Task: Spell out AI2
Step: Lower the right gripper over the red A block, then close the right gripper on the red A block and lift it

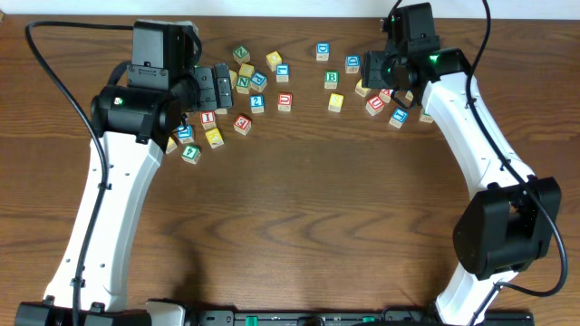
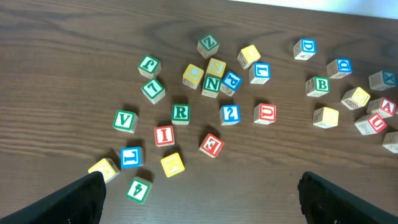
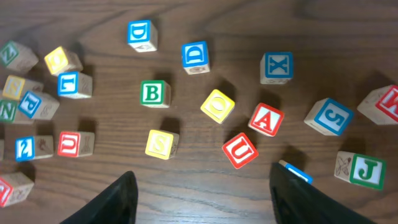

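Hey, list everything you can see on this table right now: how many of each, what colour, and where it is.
A cube: one, red frame, right cluster.
I cube: one, red frame, left cluster.
2 cube: one, blue frame, middle of the spread.
Green-framed cubes: several, scattered through both clusters.
Yellow cubes: several, mixed in among the others.
Other red and blue cubes: several, scattered.
Table: one, dark brown wood, under everything.
Left gripper: one, black, open, above the left cluster.
Right gripper: one, black, open, above the right cluster.
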Robot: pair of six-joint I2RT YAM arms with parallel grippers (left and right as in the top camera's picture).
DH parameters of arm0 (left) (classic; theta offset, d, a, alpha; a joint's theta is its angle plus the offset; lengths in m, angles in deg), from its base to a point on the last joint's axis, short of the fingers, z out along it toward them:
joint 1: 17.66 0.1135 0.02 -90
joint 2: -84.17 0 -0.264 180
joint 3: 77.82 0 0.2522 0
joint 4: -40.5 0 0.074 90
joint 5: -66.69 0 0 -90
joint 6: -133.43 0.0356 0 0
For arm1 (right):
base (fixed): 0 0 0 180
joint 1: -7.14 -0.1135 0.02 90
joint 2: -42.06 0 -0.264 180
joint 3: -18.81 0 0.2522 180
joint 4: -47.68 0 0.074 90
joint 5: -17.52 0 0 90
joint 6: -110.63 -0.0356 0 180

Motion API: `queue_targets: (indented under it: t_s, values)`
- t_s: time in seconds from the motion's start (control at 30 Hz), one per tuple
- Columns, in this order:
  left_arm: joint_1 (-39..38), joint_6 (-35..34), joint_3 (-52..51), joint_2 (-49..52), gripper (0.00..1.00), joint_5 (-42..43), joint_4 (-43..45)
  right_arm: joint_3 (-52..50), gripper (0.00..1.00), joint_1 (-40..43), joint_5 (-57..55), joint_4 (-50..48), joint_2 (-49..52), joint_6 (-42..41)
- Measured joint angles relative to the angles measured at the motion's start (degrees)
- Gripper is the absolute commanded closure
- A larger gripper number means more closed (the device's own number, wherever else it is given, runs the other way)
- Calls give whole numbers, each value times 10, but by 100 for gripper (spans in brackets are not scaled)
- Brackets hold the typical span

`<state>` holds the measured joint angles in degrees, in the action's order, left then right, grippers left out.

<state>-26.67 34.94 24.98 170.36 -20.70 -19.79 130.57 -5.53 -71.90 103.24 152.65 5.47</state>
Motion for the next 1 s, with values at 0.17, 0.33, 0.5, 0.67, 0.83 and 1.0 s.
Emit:
queue_targets:
  t_s: [0.17,0.33,0.5,0.67,0.83,1.0]
  values:
    - [0,0,0,0,2,0,-15,0,37,2,-13,4,6,-21]
    - [0,0,0,0,3,0,-23,0,37,16,-19,13,11,-37]
    - [0,0,0,0,2,0,-30,0,39,37,-34,14,12,-54]
    - [0,0,0,0,2,0,-31,0,42,41,-48,-2,16,-77]
    - [0,0,0,0,3,0,-40,2,45,42,-64,-24,43,-99]
    - [0,0,0,0,2,0,-50,2,45,47,-67,-57,77,-118]
